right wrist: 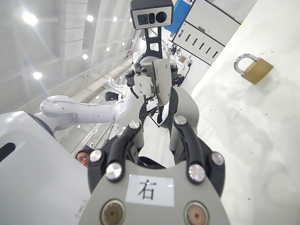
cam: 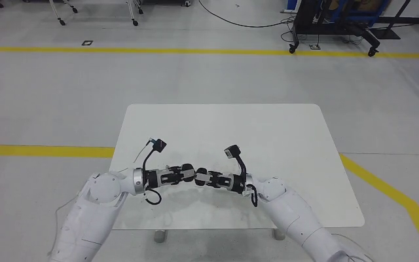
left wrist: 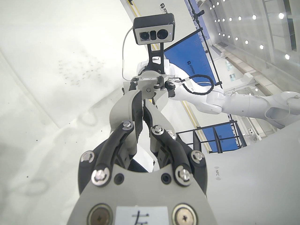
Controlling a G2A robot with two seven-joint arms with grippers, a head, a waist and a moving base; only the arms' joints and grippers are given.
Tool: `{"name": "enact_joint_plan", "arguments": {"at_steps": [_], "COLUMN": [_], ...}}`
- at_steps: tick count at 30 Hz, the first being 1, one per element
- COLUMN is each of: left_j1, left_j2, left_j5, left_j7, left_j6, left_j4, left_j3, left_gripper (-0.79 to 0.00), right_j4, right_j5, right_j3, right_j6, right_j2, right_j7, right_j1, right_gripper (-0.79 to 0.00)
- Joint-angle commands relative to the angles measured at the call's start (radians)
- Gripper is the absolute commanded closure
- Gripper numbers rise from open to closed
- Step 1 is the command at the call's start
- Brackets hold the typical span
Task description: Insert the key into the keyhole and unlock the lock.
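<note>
Upper right of the right wrist view, the padlock [right wrist: 254, 70] stood well clear of the right gripper [right wrist: 159, 111], fingers spread; left gripper [left wrist: 142, 103] fingers pressed together.

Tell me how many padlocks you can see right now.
1. A brass padlock stands upright on the white table, with nothing touching it; another could be hidden from these views.

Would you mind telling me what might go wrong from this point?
1. The left gripper and right gripper meet tip to tip above the table. They may knock, and I cannot make out a key between them.
2. The lock stands loose and unheld on the table, so it may slide when a key is pushed in.
</note>
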Motion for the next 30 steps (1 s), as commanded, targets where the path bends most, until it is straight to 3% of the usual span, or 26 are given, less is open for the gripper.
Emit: {"name": "enact_joint_plan", "arguments": {"at_steps": [1, 4, 10, 11, 12, 21, 27, 30], "left_j1": [0.000, -0.001, -0.004, -0.005, -0.005, -0.002, 0.034, 0.069], "left_j2": [0.001, 0.003, 0.007, 0.008, 0.009, 0.019, 0.045, 0.061], "left_j5": [-0.002, -0.003, -0.012, -0.012, -0.009, 0.069, 0.241, 0.488], "left_j7": [0.002, 0.002, 0.015, 0.019, 0.026, 0.164, 0.182, 0.177], "left_j6": [-0.002, -0.002, 0.002, 0.002, 0.002, -0.023, -0.069, -0.056], "left_j4": [0.000, 0.000, 0.003, 0.003, 0.005, -0.015, -0.143, -0.238], "left_j3": [0.002, 0.005, 0.008, 0.008, 0.006, -0.060, -0.171, -0.235], "left_gripper": [0.000, 0.000, 0.000, -0.268, -0.785, -0.785, -0.785, -0.785], "right_j4": [0.000, 0.000, -0.003, -0.004, -0.005, 0.004, -0.018, -0.018], "right_j5": [0.002, 0.003, 0.008, 0.010, 0.012, 0.018, 0.003, 0.003], "right_j3": [0.000, -0.001, -0.005, -0.005, -0.005, 0.075, 0.184, 0.184], "right_j6": [0.001, 0.001, 0.001, 0.001, 0.000, -0.058, -0.116, -0.116], "right_j2": [0.001, 0.002, 0.004, 0.004, 0.004, 0.026, 0.055, 0.055], "right_j7": [0.000, 0.000, 0.012, 0.013, 0.013, -0.035, -0.126, -0.126], "right_j1": [0.000, 0.000, 0.001, 0.001, 0.001, -0.003, -0.047, -0.047], "right_gripper": [-0.148, 0.000, 0.000, 0.000, 0.000, 0.000, 0.000, 0.000]}}
